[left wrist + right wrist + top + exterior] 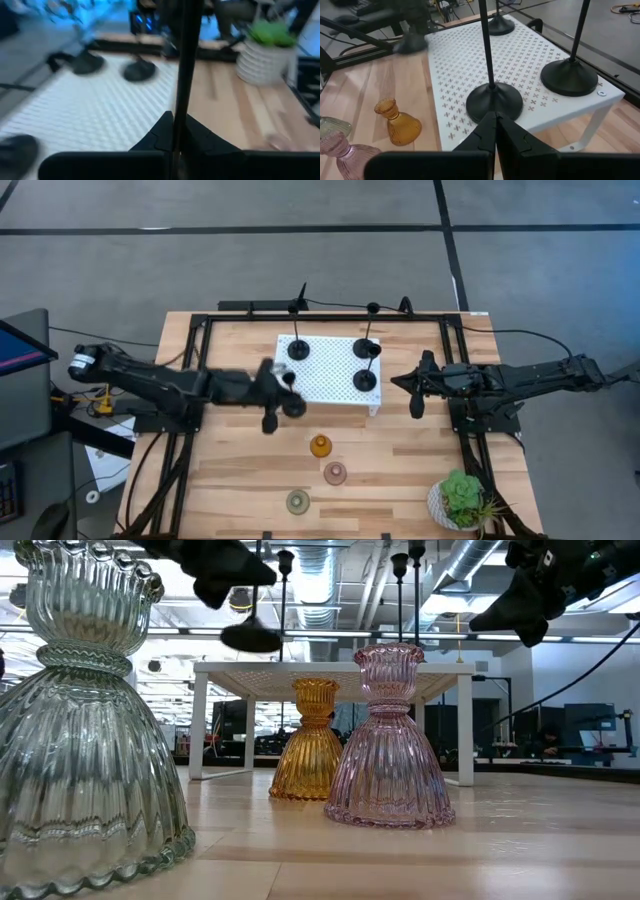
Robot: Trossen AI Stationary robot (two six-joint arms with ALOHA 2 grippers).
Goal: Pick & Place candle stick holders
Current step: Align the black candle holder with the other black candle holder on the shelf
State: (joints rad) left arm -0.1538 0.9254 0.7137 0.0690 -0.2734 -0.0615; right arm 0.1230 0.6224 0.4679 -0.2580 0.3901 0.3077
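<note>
One black holder [181, 65] rides pinched by its thin stem in the left claw [285, 392], base [250, 637] hanging above the white platform's [325, 375] near-left corner. The low and right wrist views show that base airborne. Three black holders [366, 379] stand upright on the platform. Right claw [413, 383] waits beside it, clamped shut, empty. Amber [320, 446], pink [335, 473], green [298, 501] holders sit on the surface [400, 470].

Overhead and tabletop-level cameras share the white platform [320, 370].
</note>
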